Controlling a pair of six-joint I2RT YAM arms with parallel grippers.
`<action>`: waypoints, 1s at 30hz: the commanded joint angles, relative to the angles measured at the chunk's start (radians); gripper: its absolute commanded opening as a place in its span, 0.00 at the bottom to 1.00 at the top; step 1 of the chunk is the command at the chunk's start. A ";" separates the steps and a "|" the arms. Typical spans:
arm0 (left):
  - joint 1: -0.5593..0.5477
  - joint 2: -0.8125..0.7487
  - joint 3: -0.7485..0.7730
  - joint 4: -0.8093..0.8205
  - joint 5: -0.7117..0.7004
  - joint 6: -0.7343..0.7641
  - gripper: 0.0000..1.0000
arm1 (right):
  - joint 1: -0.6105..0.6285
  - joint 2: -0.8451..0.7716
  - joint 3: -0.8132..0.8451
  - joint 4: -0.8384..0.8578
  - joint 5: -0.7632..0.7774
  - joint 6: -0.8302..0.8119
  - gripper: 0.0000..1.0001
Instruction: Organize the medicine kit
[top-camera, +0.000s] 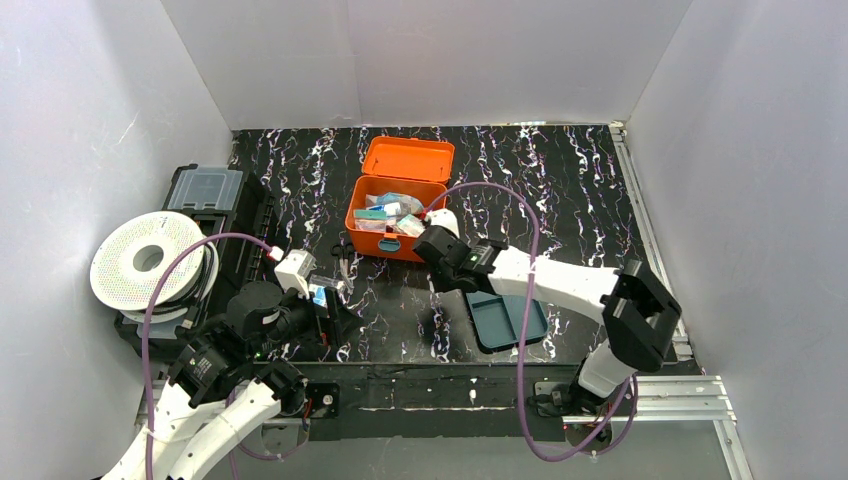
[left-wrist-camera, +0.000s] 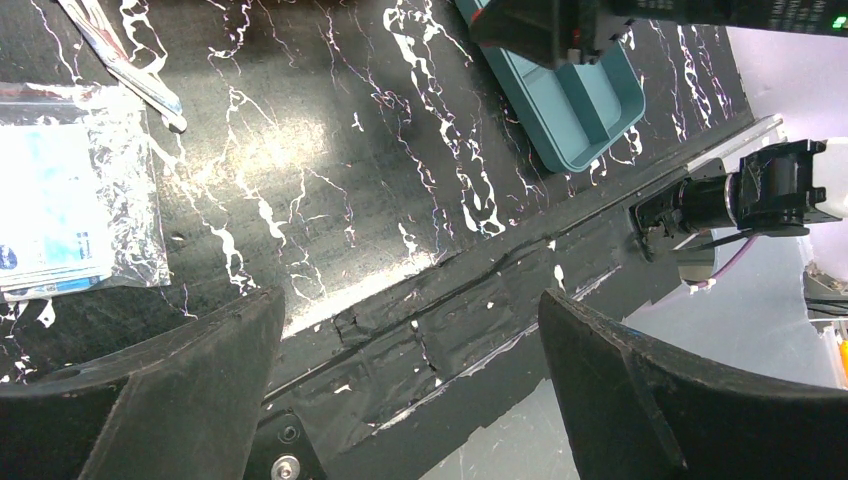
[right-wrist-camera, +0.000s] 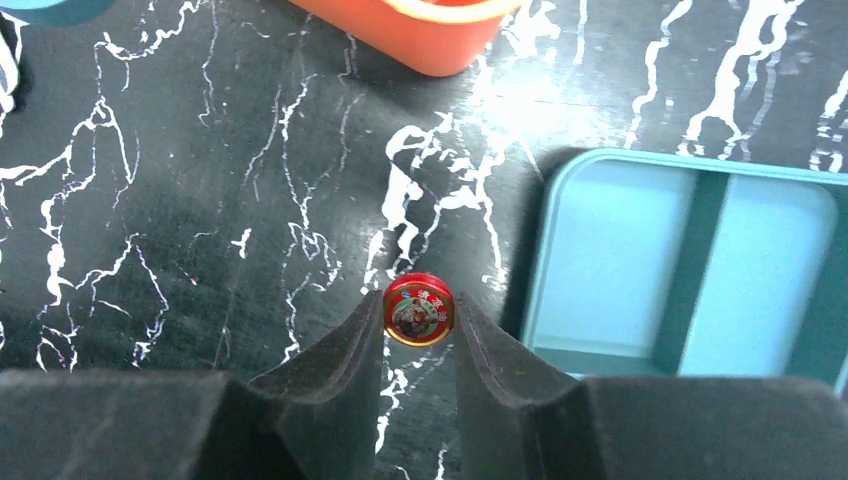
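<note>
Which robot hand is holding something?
The right gripper: it pinches a small round red tin. The left gripper is wide open, with nothing in it.

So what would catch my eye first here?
The bright orange medicine kit, lid open and stuffed with packets, sits mid-way across the black marbled table. Next, the right claw is pinching a small round red tin above the table, beside a teal tray.

The right fingers (right-wrist-camera: 335, 365) pinch a small round red tin (right-wrist-camera: 419, 309) beside the teal tray (right-wrist-camera: 700, 250), near the orange medicine kit (right-wrist-camera: 430, 45).
</note>
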 joint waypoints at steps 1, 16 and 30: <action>-0.002 0.008 -0.007 0.008 0.007 0.015 0.98 | -0.013 -0.087 -0.053 -0.032 0.077 -0.013 0.15; -0.002 0.012 -0.008 0.008 0.005 0.015 0.98 | -0.133 -0.136 -0.208 0.064 0.024 0.008 0.15; -0.002 0.018 -0.008 0.005 -0.001 0.013 0.98 | -0.214 -0.097 -0.254 0.132 -0.051 0.019 0.26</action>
